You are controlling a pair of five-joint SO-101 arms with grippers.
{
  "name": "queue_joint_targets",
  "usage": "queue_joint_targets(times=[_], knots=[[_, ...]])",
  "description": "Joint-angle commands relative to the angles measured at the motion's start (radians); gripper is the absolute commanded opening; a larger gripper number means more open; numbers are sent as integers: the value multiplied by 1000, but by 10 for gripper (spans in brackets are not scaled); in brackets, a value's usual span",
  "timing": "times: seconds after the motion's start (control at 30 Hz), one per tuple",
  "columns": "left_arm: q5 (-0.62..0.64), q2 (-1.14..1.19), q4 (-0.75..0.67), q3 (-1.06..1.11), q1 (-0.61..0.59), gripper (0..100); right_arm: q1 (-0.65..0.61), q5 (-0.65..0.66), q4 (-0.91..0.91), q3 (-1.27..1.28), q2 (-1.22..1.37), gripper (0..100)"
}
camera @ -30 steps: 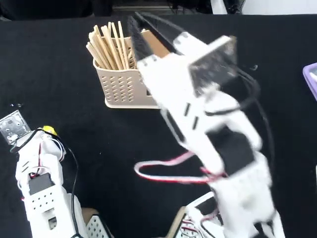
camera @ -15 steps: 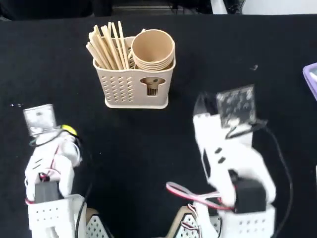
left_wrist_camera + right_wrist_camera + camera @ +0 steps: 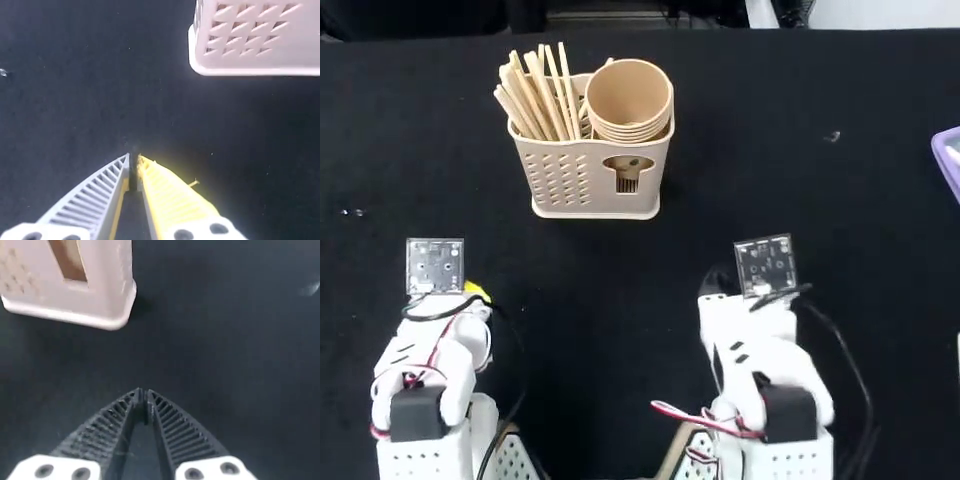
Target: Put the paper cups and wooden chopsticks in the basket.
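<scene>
A black cloth [image 3: 840,230] covers the table, matte and evenly lit. A purple rim [image 3: 947,160] pokes in at its right edge. A pale surface [image 3: 885,12] shows beyond the far right corner.

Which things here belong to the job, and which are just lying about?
Job:
basket
paper cups, stacked inside it
wooden chopsticks, standing in it beside the cups

Lying about:
purple object at the high view's right edge
small speck on the black table
</scene>
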Motion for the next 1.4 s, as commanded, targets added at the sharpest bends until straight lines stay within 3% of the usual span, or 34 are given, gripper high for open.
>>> queue_joint_targets(times=[0.0, 0.3, 0.4, 1.37], knots=[[-15, 3, 15, 65, 8, 31, 17, -18, 0, 114, -93, 11], [-14, 3, 12, 294, 2, 30, 17, -118, -9, 229, -93, 12], [-14, 3, 11, 291, 5, 30, 17, -129, 89, 229, -94, 12], [-15, 3, 11, 291, 4, 30, 15, -129, 89, 229, -94, 12]])
